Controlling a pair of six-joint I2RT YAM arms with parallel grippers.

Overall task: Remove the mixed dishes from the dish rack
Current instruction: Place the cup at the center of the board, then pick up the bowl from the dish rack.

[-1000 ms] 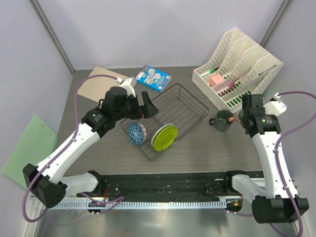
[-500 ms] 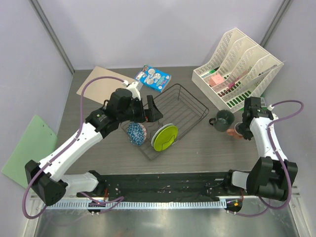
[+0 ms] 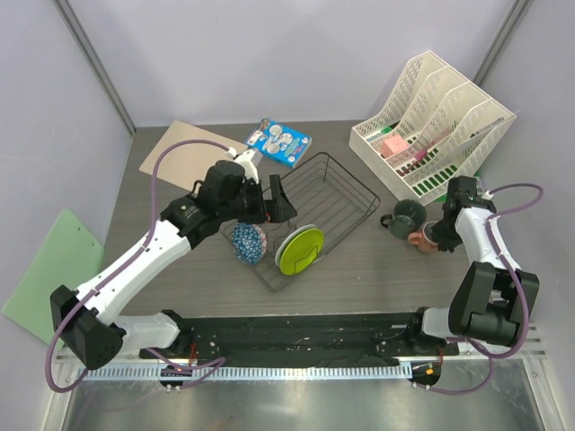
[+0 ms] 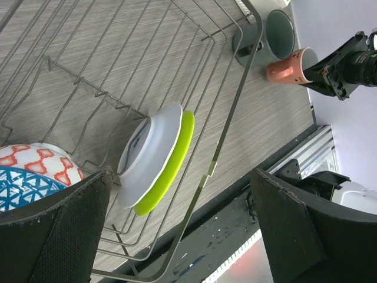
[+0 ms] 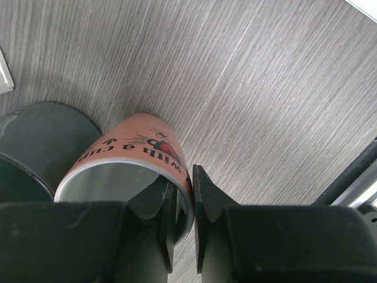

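Observation:
The dish rack (image 3: 359, 186) stands mid-table and holds a blue speckled bowl (image 3: 247, 242), a white plate (image 4: 147, 154) and a lime-green plate (image 3: 302, 250) leaning together on edge. My left gripper (image 3: 280, 202) hovers open over the rack, its fingers spread either side of the plates (image 4: 181, 177). Right of the rack stands the grey mug (image 3: 406, 215). Beside it the salmon-pink cup (image 3: 420, 239) is tilted low over the table. My right gripper (image 5: 182, 194) is shut on the cup's rim (image 5: 126, 153), one finger inside and one outside.
A white slotted file organiser (image 3: 436, 121) stands at the back right. A blue snack packet (image 3: 279, 142) lies behind the rack, with a beige board (image 3: 180, 154) to its left. A green clipboard (image 3: 49, 269) lies far left. A black rail (image 3: 296, 337) runs along the near edge.
The right arm has swung down and lowered the pink cup beside the grey mug. The left gripper has shifted slightly right over the rack, still open.

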